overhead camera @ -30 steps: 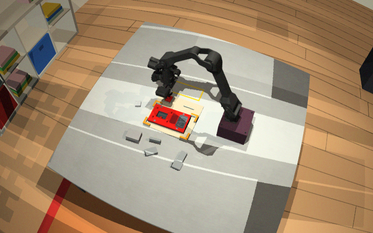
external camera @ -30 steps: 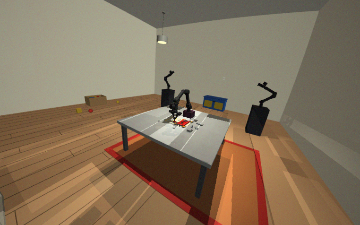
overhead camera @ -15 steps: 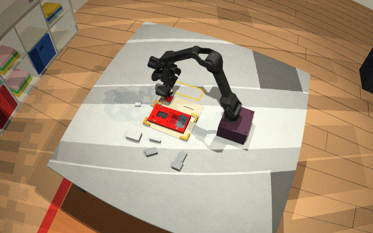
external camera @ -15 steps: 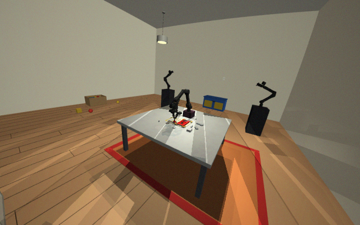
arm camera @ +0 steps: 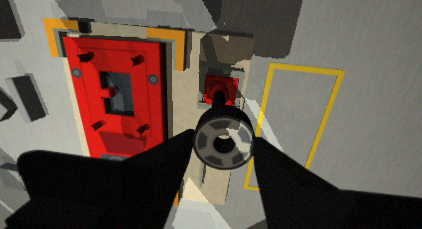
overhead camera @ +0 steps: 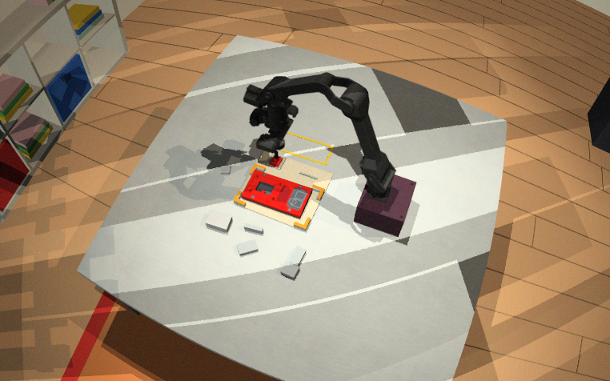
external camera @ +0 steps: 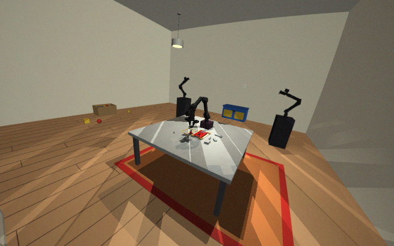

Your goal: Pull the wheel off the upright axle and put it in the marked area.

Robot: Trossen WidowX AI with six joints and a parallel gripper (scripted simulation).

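Note:
My gripper (overhead camera: 271, 143) (arm camera: 223, 139) is shut on the wheel (arm camera: 223, 159), a dark round wheel with a grey segmented face, held level between the two fingertips. The upright axle (arm camera: 218, 99) (overhead camera: 276, 154) is a dark post on a small red block (arm camera: 230, 84) (overhead camera: 275, 162). The axle shows below the gripper in the top view, and the wheel is above it. Something pale shows through part of the wheel's hole; the wheel hides the axle's top in the wrist view. The marked area (arm camera: 307, 68) (overhead camera: 329, 155) is a yellow outline beside the axle's board.
A red panel (overhead camera: 276, 191) (arm camera: 153, 108) with short pegs lies between orange corner brackets (overhead camera: 302, 223) on the cream board (overhead camera: 324, 178). Several grey blocks lie on the table, including one (overhead camera: 218, 221) beyond the panel. A small block (overhead camera: 226, 170) lies left of the axle.

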